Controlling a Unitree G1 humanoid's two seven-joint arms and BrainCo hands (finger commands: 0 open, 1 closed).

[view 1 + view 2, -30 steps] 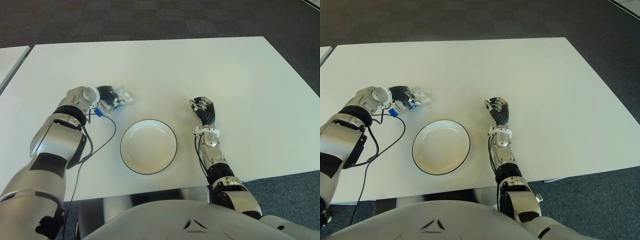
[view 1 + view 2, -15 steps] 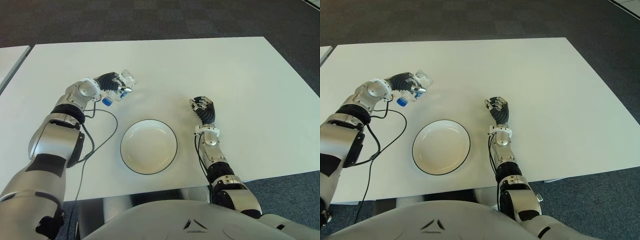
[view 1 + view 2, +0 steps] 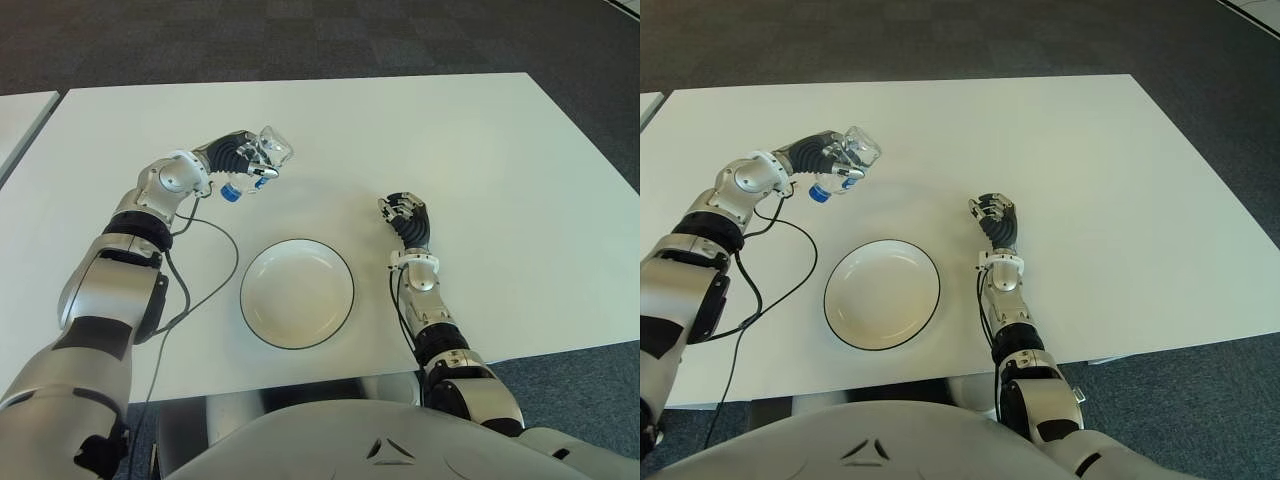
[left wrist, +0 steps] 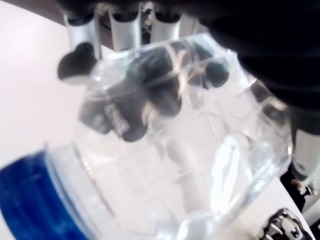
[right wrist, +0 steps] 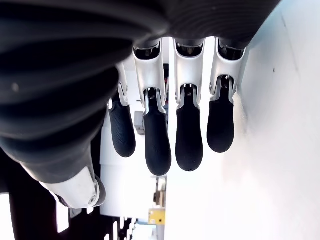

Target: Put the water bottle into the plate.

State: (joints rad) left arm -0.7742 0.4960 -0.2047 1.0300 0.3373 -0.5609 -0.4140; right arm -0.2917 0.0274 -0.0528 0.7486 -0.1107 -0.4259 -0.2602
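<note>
Lifted clear of the worktop [image 3: 470, 150] since a second ago, the water bottle [image 3: 262, 160] lies tilted in the left hand [image 3: 238, 158], fingers wrapped around it; carry it level over the plate [image 3: 297, 293] and lower gently, while the right hand [image 3: 406, 217], fingers loosely curled and empty, shows right of the plate.

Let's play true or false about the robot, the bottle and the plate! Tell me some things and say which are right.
1. The left hand is holding the water bottle. True.
2. The water bottle is lying in the plate. False: it is held above the table, beyond the plate on the robot's left, and nothing lies in the plate.
3. The bottle's cap is blue. True.
4. The right hand is holding a cup. False: it holds nothing and shows to the right of the plate, fingers loosely curled.
5. The plate is square. False: it is round, white with a dark rim.
</note>
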